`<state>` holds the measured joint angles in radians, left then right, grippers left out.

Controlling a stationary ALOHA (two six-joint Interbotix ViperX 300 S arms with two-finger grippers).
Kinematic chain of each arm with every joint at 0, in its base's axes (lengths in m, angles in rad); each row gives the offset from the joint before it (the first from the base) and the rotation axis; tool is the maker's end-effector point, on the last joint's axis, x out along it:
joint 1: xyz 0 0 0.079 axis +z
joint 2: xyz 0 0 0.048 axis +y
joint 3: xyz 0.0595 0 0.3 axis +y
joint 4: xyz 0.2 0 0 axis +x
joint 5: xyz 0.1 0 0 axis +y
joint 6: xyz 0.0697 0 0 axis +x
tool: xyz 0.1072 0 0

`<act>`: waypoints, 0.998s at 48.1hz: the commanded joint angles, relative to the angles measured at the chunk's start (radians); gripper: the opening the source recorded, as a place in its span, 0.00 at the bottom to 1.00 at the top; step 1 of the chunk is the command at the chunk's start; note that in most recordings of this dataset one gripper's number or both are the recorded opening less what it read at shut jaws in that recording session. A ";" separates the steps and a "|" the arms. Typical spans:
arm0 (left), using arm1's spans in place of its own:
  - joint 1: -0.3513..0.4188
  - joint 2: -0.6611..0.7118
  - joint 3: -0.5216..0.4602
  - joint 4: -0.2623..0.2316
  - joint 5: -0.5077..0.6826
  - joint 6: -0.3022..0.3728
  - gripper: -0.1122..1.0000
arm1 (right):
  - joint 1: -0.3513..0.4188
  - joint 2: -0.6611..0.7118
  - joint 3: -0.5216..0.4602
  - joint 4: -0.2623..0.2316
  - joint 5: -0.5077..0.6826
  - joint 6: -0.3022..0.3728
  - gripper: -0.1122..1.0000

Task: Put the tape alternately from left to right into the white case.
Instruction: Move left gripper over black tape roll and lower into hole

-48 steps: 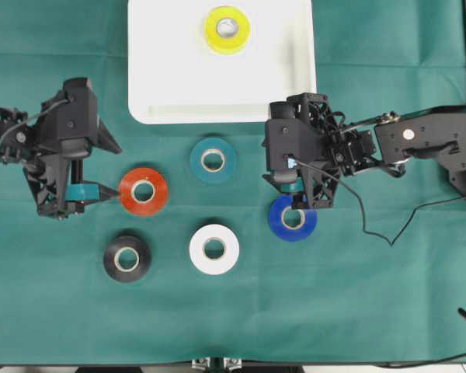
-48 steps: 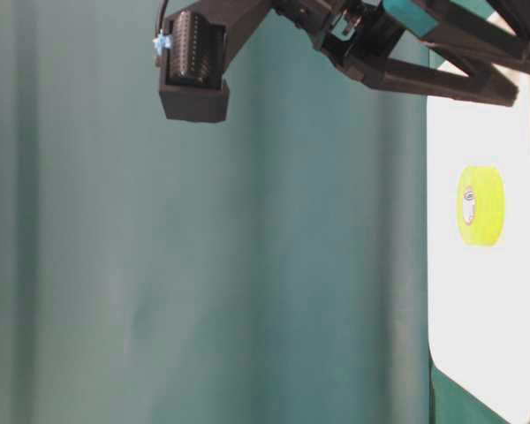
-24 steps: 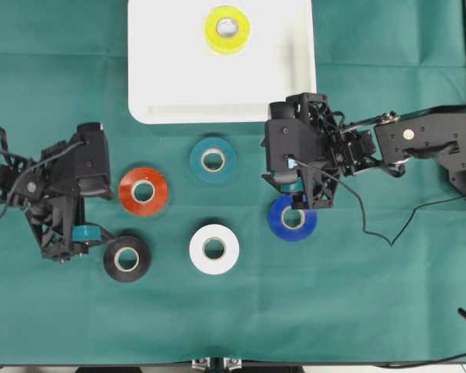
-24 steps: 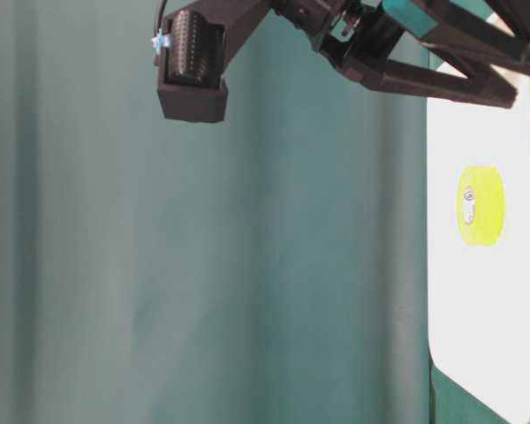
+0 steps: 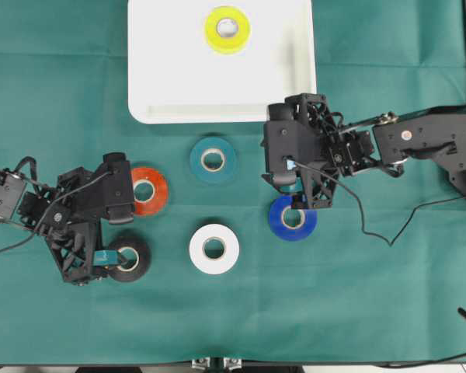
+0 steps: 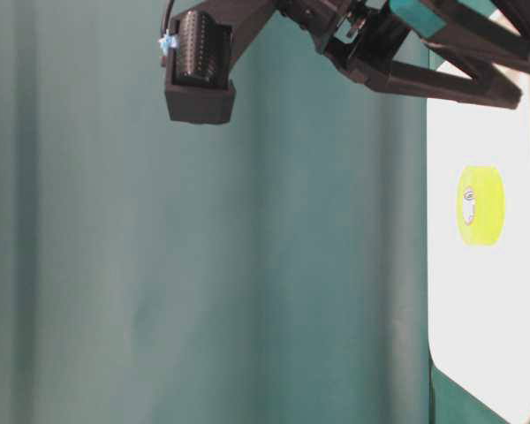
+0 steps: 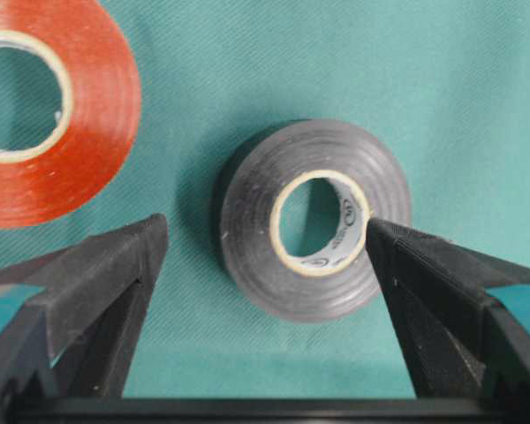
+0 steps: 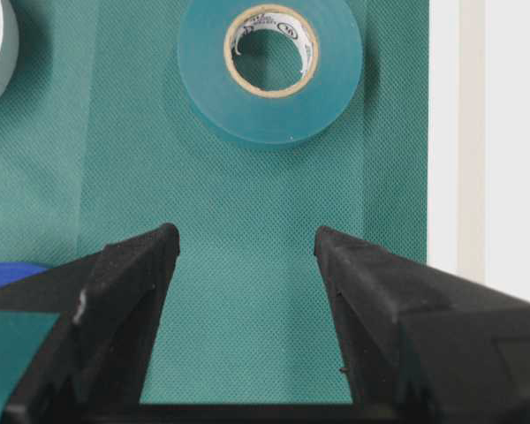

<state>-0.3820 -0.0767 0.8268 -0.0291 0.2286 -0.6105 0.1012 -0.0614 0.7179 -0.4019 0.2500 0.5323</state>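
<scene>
In the overhead view the white case [image 5: 171, 85] sits at the top centre of the frame on the green-covered desk [image 5: 373, 295], and the yellow tape roll [image 5: 227, 29] lies flat inside it near its upper edge. The other five rolls lie flat on the cloth below the case: the teal roll [image 5: 213, 160] just under the case's lower rim, the red roll [image 5: 147, 190] to its lower left, the white roll [image 5: 214, 249] at the centre, the black roll [image 5: 129, 259] at the lower left, and the blue roll [image 5: 293, 218] to the right of centre. The left end effector [image 5: 113, 257] sits over the black roll at the lower left of the frame; its wrist view shows the fingers [image 7: 97, 283] spread, one to the left of the black roll [image 7: 314, 219] and the other over its right side, with nothing pinched. The right end effector [image 5: 297, 194] hangs at the upper edge of the blue roll, partly covering it; its wrist view shows the fingers [image 8: 132, 274] spread apart over bare cloth, holding nothing, with the teal roll [image 8: 269, 66] lying ahead of them.
</scene>
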 commanded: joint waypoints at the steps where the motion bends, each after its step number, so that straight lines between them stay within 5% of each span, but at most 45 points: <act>1: -0.006 0.005 -0.029 -0.002 -0.002 0.000 0.63 | 0.002 -0.009 -0.008 -0.002 -0.008 0.002 0.74; 41: -0.021 0.129 -0.071 0.000 0.005 0.003 0.61 | 0.002 -0.009 -0.003 -0.002 -0.018 0.000 0.74; 45: -0.032 0.127 -0.074 0.000 0.017 0.008 0.57 | 0.002 -0.009 -0.003 -0.002 -0.018 0.000 0.74; 48: -0.038 0.127 -0.078 0.000 0.031 0.011 0.44 | 0.002 -0.008 -0.003 -0.002 -0.018 0.002 0.74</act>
<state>-0.3988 0.0614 0.7670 -0.0276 0.2500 -0.6013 0.1012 -0.0614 0.7240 -0.4019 0.2393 0.5323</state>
